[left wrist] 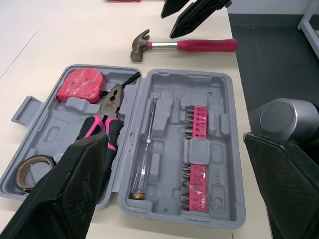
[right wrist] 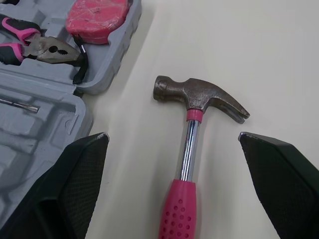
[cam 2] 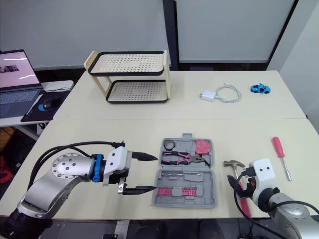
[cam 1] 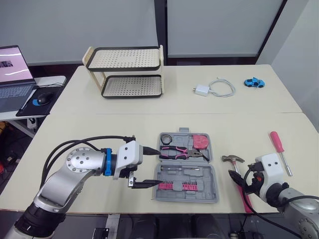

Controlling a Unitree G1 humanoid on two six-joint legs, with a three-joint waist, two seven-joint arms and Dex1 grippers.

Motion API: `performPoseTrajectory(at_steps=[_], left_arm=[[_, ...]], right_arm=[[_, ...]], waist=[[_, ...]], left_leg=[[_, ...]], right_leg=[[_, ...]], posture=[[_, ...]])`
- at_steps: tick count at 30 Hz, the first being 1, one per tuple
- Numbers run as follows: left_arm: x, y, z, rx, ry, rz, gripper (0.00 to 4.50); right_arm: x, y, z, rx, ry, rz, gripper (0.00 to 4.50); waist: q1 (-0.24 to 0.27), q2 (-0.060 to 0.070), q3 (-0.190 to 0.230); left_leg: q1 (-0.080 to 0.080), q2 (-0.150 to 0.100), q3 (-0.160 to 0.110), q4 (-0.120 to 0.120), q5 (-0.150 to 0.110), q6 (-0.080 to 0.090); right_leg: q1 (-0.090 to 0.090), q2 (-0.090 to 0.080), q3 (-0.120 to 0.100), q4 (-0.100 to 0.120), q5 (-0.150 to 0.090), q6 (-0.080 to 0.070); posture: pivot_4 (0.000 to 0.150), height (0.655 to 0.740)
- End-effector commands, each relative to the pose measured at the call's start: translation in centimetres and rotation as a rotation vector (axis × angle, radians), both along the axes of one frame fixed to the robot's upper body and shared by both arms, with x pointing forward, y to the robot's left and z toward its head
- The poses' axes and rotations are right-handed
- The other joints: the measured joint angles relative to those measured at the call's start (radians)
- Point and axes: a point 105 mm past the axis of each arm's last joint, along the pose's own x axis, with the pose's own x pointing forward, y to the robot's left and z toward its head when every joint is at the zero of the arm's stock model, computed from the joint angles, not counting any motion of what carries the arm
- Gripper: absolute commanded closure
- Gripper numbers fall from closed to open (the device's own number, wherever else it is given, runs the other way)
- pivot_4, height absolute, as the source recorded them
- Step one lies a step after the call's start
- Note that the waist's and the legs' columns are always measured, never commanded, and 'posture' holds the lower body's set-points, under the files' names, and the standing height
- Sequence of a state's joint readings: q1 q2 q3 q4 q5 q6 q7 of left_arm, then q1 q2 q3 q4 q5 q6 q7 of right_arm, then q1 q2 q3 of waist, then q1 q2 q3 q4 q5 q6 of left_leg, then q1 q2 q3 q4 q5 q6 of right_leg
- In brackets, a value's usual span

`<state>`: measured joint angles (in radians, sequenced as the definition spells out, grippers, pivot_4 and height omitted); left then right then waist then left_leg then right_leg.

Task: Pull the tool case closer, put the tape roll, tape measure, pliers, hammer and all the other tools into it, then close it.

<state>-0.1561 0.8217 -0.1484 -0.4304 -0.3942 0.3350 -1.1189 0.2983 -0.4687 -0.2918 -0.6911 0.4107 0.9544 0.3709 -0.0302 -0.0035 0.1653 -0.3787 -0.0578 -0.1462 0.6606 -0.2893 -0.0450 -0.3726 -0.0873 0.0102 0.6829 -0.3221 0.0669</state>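
The grey tool case (cam 1: 212, 172) lies open near the table's front edge. Its lid half holds the tape roll (cam 1: 166, 138), the pink-handled pliers (cam 1: 180, 151) and the pink tape measure (cam 1: 201, 142). Its near half holds a slim screwdriver (left wrist: 144, 149) and pink bit strips (cam 1: 177, 185). My left gripper (cam 1: 159, 167) is open, its fingers straddling the case's left edge. The hammer (right wrist: 192, 97) lies on the table right of the case, pink handle toward me. My right gripper (right wrist: 172, 136) hangs open over its handle. A pink screwdriver (cam 1: 277, 142) lies farther right.
A two-tier perforated rack (cam 1: 127, 72) stands at the back left of the table. A white charger with cable (cam 1: 214, 88) and a blue toy car (cam 1: 254, 82) lie at the back right. A laptop (cam 1: 12, 74) and a mouse (cam 1: 42, 98) sit on a side table to the left.
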Motion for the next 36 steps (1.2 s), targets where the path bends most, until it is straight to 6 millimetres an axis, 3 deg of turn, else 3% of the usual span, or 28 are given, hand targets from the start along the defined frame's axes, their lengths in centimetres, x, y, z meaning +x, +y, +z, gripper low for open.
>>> performPoseTrajectory(at_steps=[1, 8, 17, 28, 36], left_arm=[[0.1, 0.2, 0.7, -0.011, -0.042, 0.006, 0.0], [0.0, 0.1, 0.6, -0.014, -0.045, 0.003, 0.0], [-0.2, -0.3, 0.7, -0.019, -0.048, -0.009, 0.0], [0.1, -0.8, 1.5, -0.017, -0.06, -0.012, 0.0], [-0.3, -1.6, 2.0, -0.014, -0.055, -0.024, 0.0]], right_arm=[[0.3, -0.3, 1.0, -0.084, -0.055, 0.058, 0.03], [1.2, -1.0, 3.8, -0.333, -0.105, 0.341, 0.03], [1.2, -0.4, 6.5, -0.641, -0.056, 0.866, 0.03], [2.1, -0.8, 6.5, -0.976, 0.04, 1.31, 0.03], [3.2, -0.2, 5.1, -1.23, 0.087, 1.682, 0.03]], waist=[[0.0, 0.0, 0.0], [0.001, 0.0, 0.0], [0.0, -0.002, 0.001], [-0.001, -0.002, 0.001], [-0.002, -0.003, 0.002]], left_leg=[[0.0, 0.0, 0.0, 0.0, 0.0, 0.0], [0.0, 0.0, 0.004, 0.0, 0.0, 0.0], [0.0, 0.001, 0.011, 0.001, -0.001, 0.002], [0.0, 0.002, 0.011, 0.002, -0.001, 0.002], [0.0, 0.002, 0.011, 0.002, 0.0, -0.001]], right_leg=[[0.0, 0.0, 0.0, 0.0, 0.0, 0.0], [0.001, 0.0, 0.001, 0.0, 0.0, 0.001], [0.001, 0.0, 0.001, -0.001, 0.0, 0.001], [0.001, 0.0, 0.001, -0.002, 0.001, 0.001], [0.0, 0.0, 0.001, -0.002, 0.001, 0.001]], posture=[[0.15, 0.7318], [0.15, 0.7318], [0.15, 0.7318], [0.15, 0.7318], [0.15, 0.7318]])
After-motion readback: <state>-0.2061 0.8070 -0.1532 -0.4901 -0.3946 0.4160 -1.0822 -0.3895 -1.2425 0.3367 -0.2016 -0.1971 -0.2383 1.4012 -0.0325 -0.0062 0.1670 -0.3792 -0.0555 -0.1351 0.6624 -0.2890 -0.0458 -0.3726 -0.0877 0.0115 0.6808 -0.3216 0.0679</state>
